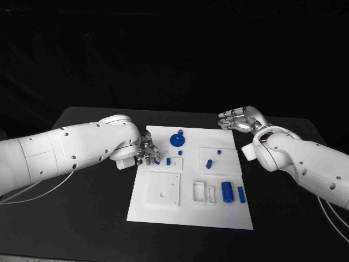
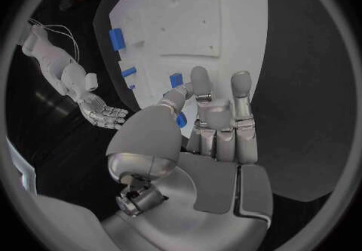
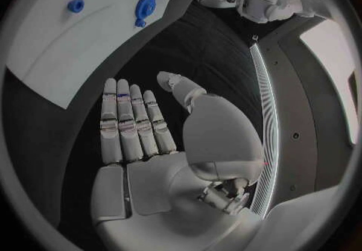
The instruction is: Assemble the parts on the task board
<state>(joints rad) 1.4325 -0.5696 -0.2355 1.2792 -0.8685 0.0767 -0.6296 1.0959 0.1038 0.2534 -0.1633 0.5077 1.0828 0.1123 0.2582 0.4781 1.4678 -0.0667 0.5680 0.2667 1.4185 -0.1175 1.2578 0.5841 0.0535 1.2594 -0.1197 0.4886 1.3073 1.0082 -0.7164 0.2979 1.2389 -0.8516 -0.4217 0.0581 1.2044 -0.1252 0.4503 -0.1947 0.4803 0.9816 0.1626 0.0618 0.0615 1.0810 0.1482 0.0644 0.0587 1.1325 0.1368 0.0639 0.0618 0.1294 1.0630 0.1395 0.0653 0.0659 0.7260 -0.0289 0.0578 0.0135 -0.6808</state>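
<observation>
A: Left hand (image 1: 147, 152) sits at your white rectangular task board's (image 1: 190, 213) left edge, thumb and finger pinching a small blue plastic part (image 2: 181, 119).

B: Right hand (image 1: 240, 119)?

A: Fingers loosely curled, holding nothing, just off the board's far right corner. Your round blue disc part (image 1: 177, 140) lies on the board's far end, two blue cylinders (image 1: 227, 192) near the right edge.

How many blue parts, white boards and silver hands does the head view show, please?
Small blue plastic parts: 8 (one pinched by the left hand)
Flat white task board: 1
Silver many-fingered hands: 2 (left hand, right hand)
Total: 11
</observation>
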